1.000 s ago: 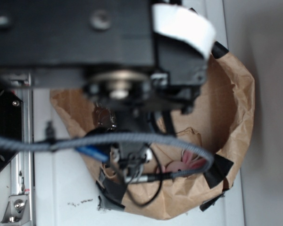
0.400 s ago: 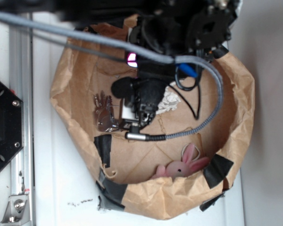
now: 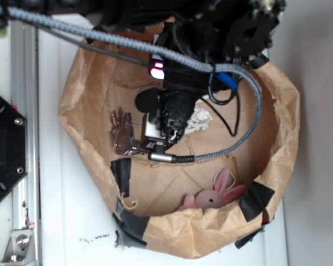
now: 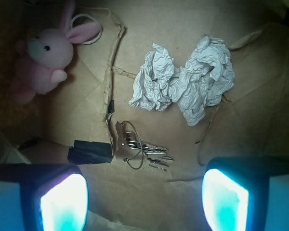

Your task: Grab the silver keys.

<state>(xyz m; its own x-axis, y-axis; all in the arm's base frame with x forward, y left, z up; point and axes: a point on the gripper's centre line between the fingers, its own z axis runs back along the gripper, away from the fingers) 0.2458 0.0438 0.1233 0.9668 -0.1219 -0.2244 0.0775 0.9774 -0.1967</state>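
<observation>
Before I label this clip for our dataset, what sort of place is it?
Probably a lab robot test cell, not a home: a taped brown paper bin on a white table beside an aluminium rail holds unrelated practice objects: silver keys, crumpled paper and a pink plush bunny.

a: what crowds the silver keys [image 4: 140, 148]?
b: black tape [image 4: 90, 151] touches their left side, crumpled paper [image 4: 185, 82] sits just above.
a: and open room?
b: bare cardboard floor [image 4: 149, 192] below them; the pink bunny [image 4: 43, 53] is well apart.
</observation>
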